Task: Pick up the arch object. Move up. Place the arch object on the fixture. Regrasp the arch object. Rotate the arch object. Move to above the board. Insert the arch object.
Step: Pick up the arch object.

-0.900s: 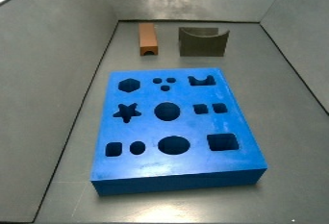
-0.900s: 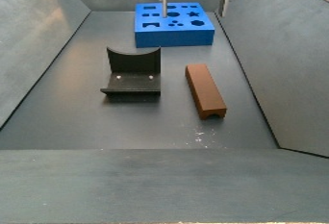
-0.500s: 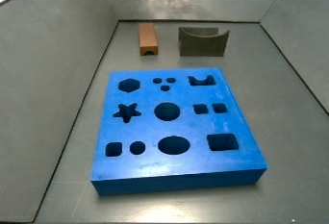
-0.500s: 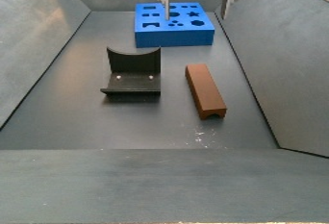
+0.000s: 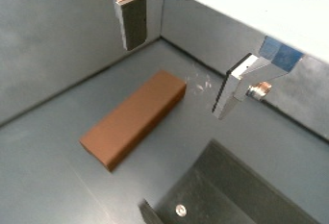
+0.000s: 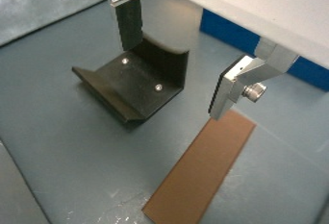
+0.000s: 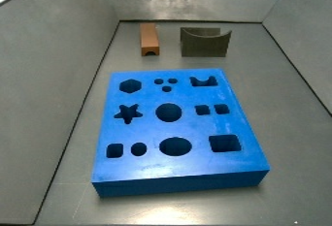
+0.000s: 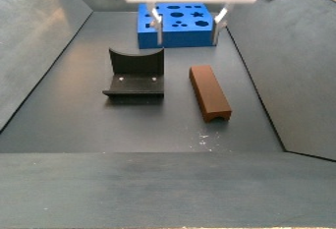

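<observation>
The gripper hangs at the top of a side view with fingers spread wide and empty, so descending off-centre risks nudging the arch object, lying right of the fixture

Lighting's soft and even, coming from overhead. Pale glare washes the back wall behind the gripper, whose body is blown out white. Faint shadows, slightly blurry wrist views, fingers reasonably sharp.
</observation>
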Controlling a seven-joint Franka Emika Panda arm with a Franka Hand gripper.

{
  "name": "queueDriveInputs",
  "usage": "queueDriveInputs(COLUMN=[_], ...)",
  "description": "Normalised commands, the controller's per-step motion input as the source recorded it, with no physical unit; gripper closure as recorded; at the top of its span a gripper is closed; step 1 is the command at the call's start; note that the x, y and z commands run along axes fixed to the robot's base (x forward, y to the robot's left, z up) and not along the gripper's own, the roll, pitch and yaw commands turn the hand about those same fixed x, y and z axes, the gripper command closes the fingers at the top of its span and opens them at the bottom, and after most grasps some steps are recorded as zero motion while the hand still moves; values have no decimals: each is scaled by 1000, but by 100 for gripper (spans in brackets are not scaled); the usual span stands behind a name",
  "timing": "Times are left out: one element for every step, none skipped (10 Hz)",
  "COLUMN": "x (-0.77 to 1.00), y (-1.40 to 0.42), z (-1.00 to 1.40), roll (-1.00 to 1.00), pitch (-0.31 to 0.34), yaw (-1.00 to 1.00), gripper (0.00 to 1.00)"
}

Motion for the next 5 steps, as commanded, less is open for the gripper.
queueDriveInputs(x=[20, -9, -220, -343, -357], y=[14, 11, 3, 14, 23], z=[-1000, -1000, -1000, -1000, -1000], roll=[-1, 0, 0, 0, 0], pitch=[0, 0, 0, 0, 0], yaw=[146, 114, 60, 6, 6], gripper=[0, 0, 0, 0, 0])
